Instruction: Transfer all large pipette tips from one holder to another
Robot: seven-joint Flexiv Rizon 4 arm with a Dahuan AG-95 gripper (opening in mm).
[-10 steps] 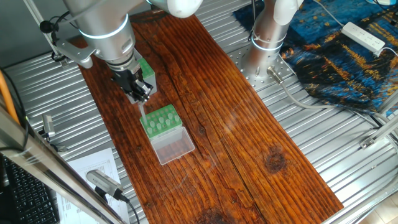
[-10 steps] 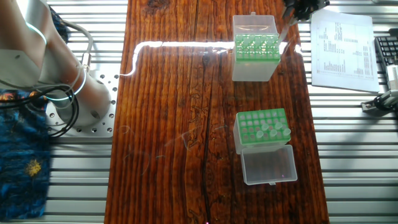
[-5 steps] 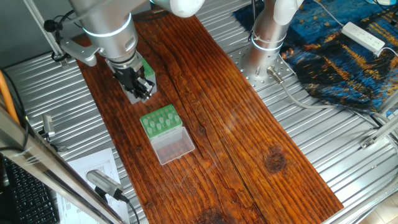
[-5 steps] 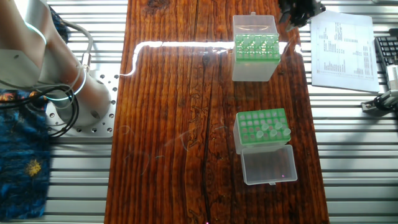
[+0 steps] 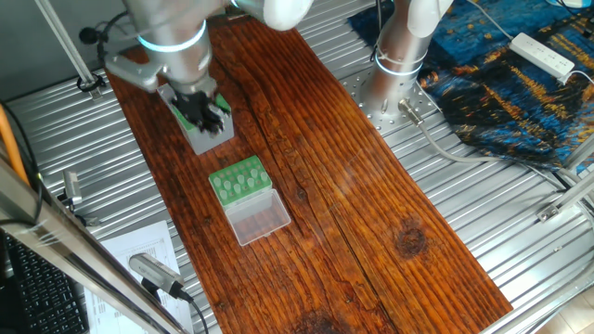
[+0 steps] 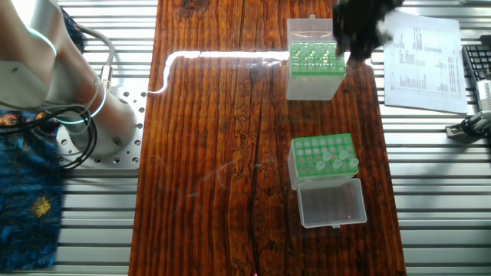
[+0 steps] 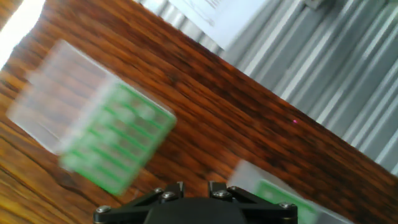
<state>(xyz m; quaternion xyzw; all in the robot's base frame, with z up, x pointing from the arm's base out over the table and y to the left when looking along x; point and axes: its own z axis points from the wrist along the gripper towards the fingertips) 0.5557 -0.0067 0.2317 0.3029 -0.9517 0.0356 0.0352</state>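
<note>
**Over the tall box, jaws unreadable**

Plainly, a few large pipette tips (image 6: 330, 159) stand in the low green rack (image 6: 324, 158), pale cones in its grid of holes, with its clear lid (image 6: 332, 203) lying open flat on the wood beside it. I can't tell from either fixed view whether any tips sit in the taller grey-sided holder (image 6: 314, 60); its green top plate shows only small pale dots. My gripper (image 6: 355, 34) hangs at that tall box's near end, well apart from the low rack and its tips. From the one fixed view my gripper (image 5: 200, 107) covers most of the tall box. My own camera is blurred: the low rack (image 7: 96, 124) lies off to the left and a corner of the tall holder (image 7: 283, 196) below. Whether my jaws are spread or pressed together, I cannot tell. A printed sheet (image 6: 426, 54) lies on the metal table (image 6: 437, 192) beside the wooden board (image 6: 222, 153).
</note>
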